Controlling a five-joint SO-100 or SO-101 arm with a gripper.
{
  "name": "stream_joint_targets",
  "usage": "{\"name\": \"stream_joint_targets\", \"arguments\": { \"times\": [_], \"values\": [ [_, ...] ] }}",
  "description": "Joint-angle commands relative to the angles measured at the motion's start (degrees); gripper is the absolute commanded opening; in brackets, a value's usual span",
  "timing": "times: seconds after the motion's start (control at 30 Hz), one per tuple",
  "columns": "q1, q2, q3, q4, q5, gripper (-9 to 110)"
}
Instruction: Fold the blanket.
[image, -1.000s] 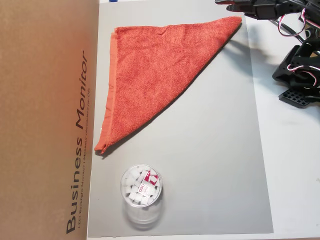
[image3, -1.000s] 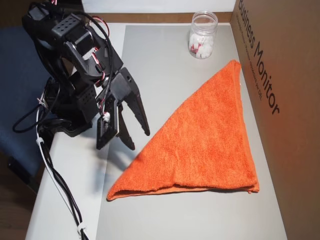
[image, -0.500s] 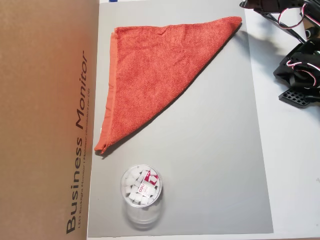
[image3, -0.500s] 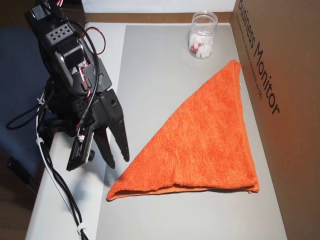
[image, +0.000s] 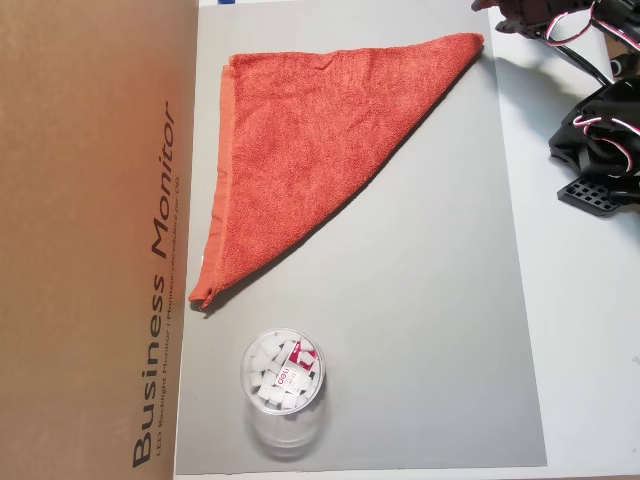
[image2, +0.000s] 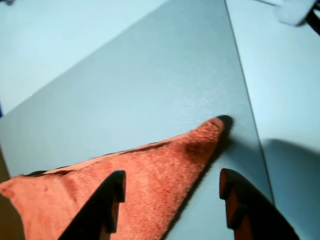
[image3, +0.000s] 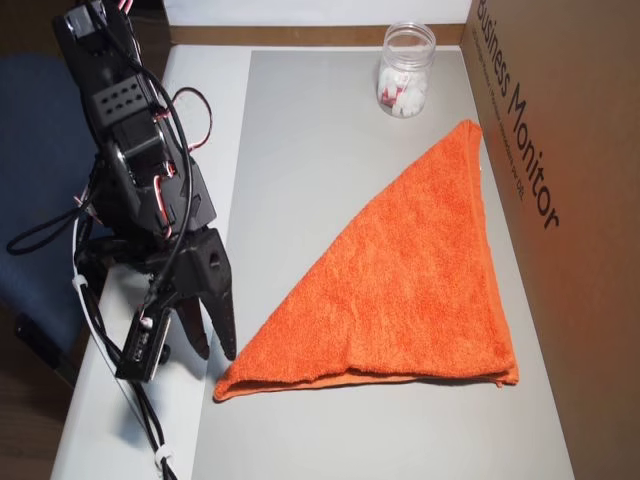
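**A:** Where is the blanket (image3: 405, 280)?

**B:** It lies flat on the grey mat (image3: 300, 130), folded into a triangle. In an overhead view its long slanted edge runs from the upper right of the frame down to a pointed corner at the lower left, and its bottom edge runs along to the lower right. Its right side lies along the brown cardboard box (image3: 560, 200) printed "Business Monitor".

**A:** And the gripper?

**B:** The gripper (image3: 212, 348) hangs at the lower left of that view, pointing downward, just beside the blanket's pointed corner, at the mat's left edge. Whether a tip touches the cloth I cannot tell there.

**A:** Is it holding anything?

**B:** No. In the wrist view the two black fingers (image2: 107, 200) stand well apart at the bottom of the frame with nothing gripped between them. The left one lies over the orange-red cloth (image2: 125, 185); the right one is over bare mat (image2: 150, 80), and the blanket's tip points to the middle right, above the gap.

**A:** Anything else on the mat?

**B:** A clear plastic cup (image3: 405, 70) with small white pieces inside, at the top centre of an overhead view, well apart from the gripper. In an overhead view (image: 283, 385) it sits near the bottom, below the blanket (image: 310, 150).
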Motion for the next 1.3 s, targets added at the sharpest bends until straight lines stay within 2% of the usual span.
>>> {"name": "stream_joint_targets", "arguments": {
  "times": [0.0,0.37,0.6,1.27],
  "values": [
    [0.0,-2.5,-1.0,-0.6,0.5,19],
    [-3.3,-8.2,-0.2,-0.9,0.6,19],
    [-7.2,-11.3,-0.3,-7.8,0.5,19],
    [-5.5,-22.2,-3.9,-8.9,0.5,18]
  ]
}}
